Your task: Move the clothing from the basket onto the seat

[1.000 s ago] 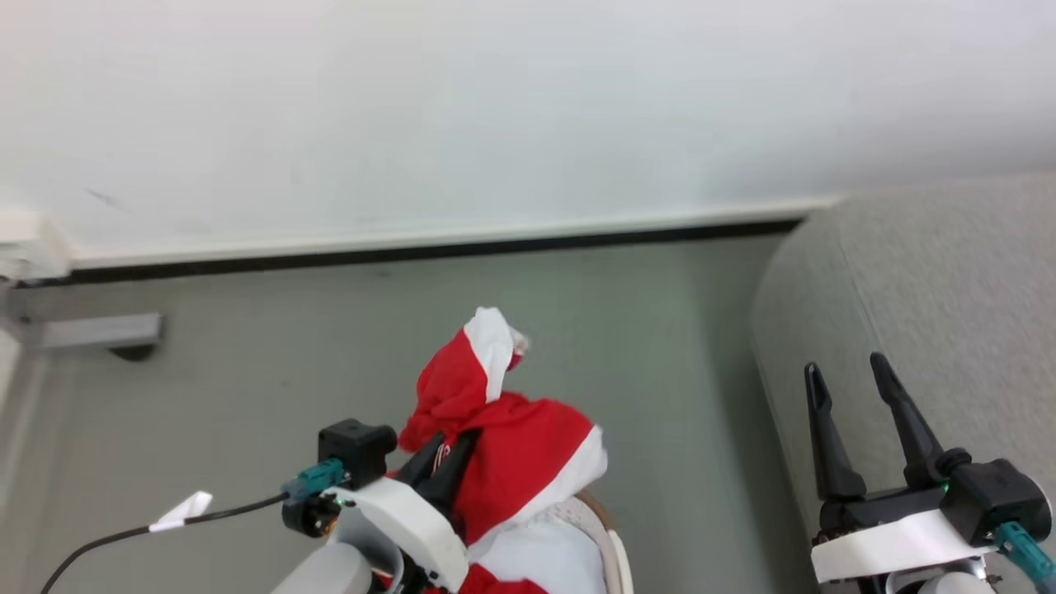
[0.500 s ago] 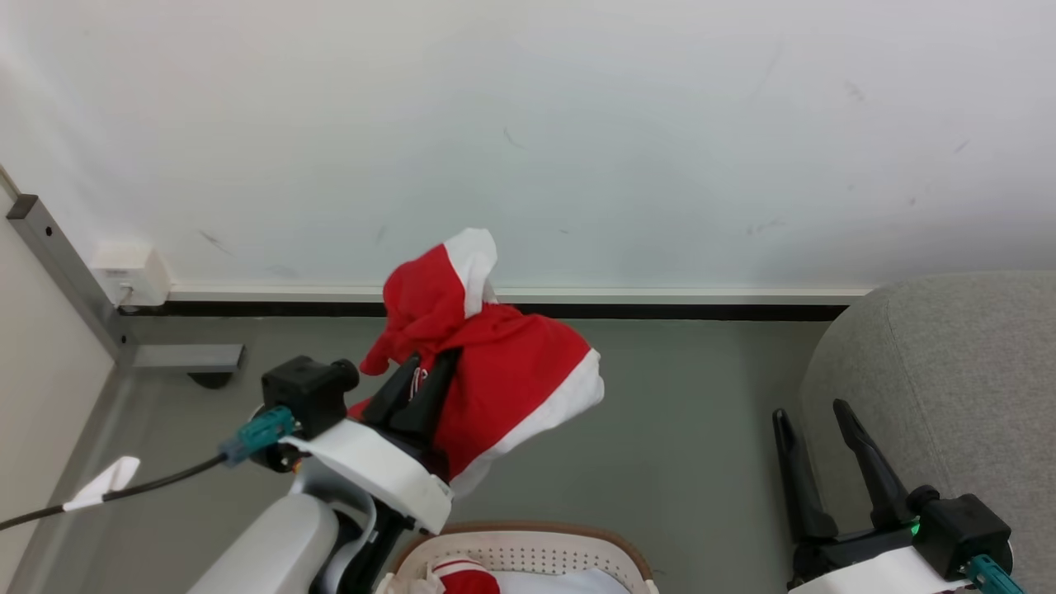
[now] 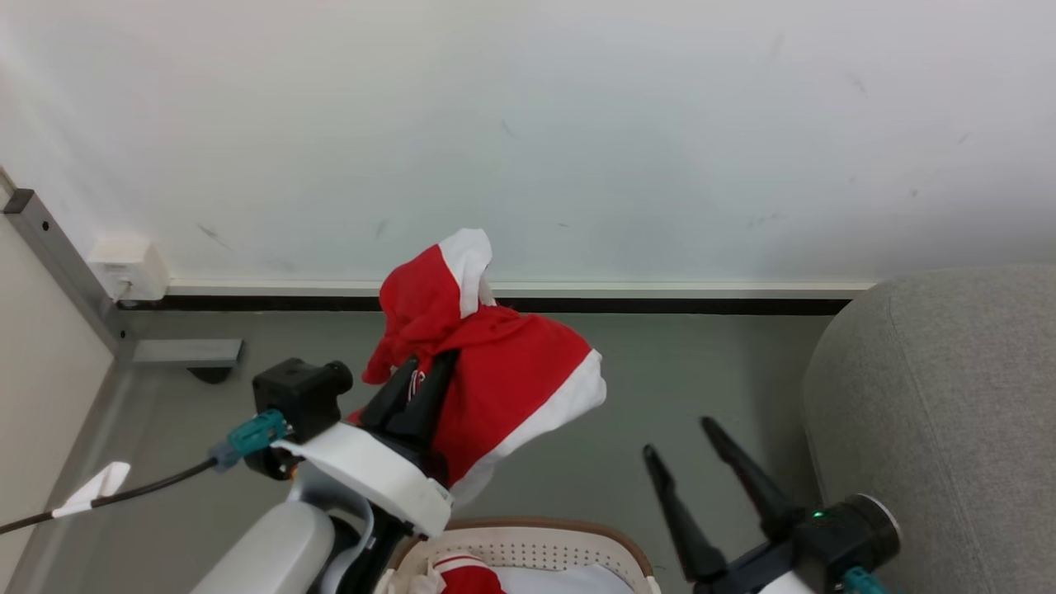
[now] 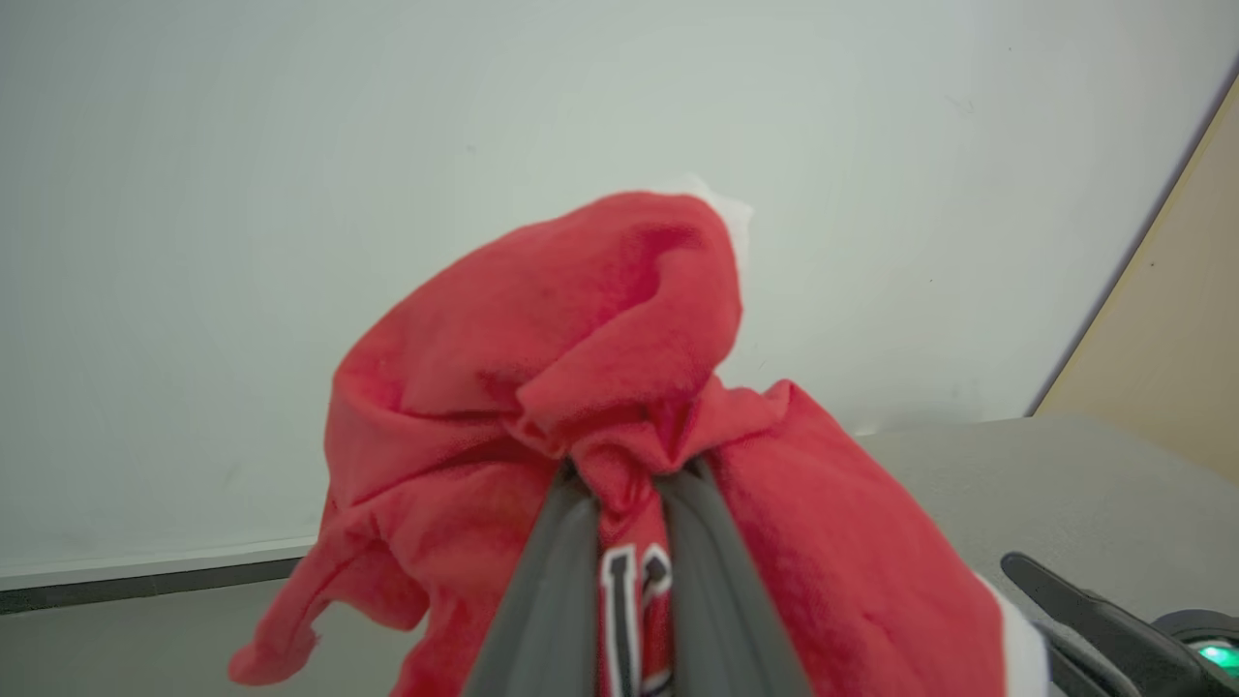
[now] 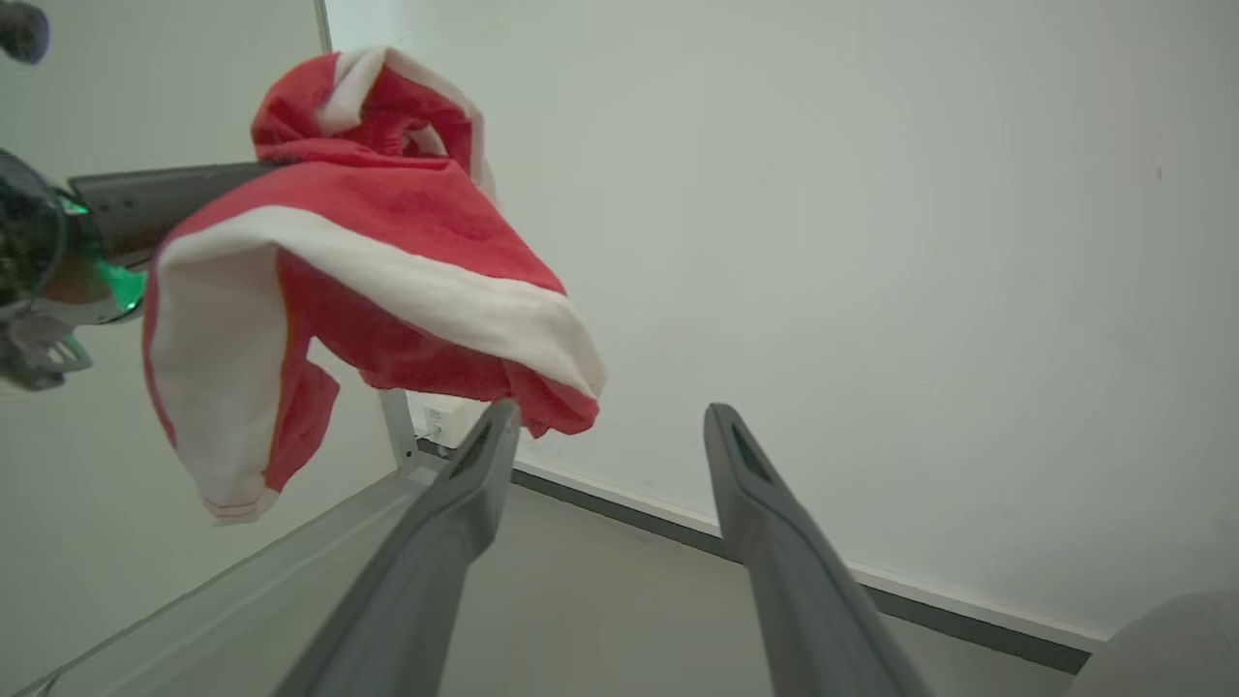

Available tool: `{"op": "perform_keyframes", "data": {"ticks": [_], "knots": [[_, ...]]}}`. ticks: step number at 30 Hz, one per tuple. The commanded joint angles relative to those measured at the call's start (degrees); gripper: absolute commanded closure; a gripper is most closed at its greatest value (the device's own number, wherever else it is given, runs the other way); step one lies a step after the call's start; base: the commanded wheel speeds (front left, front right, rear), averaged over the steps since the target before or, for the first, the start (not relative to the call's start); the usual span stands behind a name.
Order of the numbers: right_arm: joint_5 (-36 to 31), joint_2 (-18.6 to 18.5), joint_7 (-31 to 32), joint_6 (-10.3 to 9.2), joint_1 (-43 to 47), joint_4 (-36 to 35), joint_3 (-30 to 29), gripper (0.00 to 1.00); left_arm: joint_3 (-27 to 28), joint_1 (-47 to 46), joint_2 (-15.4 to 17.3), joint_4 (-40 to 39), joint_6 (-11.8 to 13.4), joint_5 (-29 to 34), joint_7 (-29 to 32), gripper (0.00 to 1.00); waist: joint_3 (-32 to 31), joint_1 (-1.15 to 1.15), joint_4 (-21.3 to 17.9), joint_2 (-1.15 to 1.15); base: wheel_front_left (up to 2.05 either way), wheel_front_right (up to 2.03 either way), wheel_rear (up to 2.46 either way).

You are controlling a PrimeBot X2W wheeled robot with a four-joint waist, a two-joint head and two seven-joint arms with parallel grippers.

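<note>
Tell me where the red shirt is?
In the head view the red shirt hangs from the shut left tool, near the basket and left of the grey seat.

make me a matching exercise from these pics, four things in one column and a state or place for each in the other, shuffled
Column one:
1. left tool
2. right tool
3. basket
4. seat

Column two:
a. grey, at the right of the head view
b. shut on the red garment
c. white with a brown rim, at the bottom edge of the head view
d. open, holding nothing

Pairs: 1-b, 2-d, 3-c, 4-a
</note>
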Motion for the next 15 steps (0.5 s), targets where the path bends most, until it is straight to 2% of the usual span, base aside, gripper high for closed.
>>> {"op": "perform_keyframes", "data": {"ticks": [1,8,15], "knots": [[-0.76,-0.39,0.05,-0.12,-1.44,0.5,1.28,0.0,-0.05,0.68,-0.05,0.12,0.2,-0.1,-0.1,1.0,-0.15,0.0,0.25,0.0,0.0,0.0,0.0],[-5.26,-0.64,0.05,-0.12,-5.17,3.57,5.69,0.0,-2.95,1.1,-1.78,1.15,-0.42,1.14,0.34,1.0,-0.89,0.0,2.75,0.0,0.0,0.0,0.0],[-7.35,-0.29,0.05,-0.13,-7.46,8.02,7.18,0.0,-6.93,1.77,-4.5,3.36,-1.47,1.99,0.67,1.0,-2.13,0.0,6.13,0.0,0.0,0.0,0.0]]}}
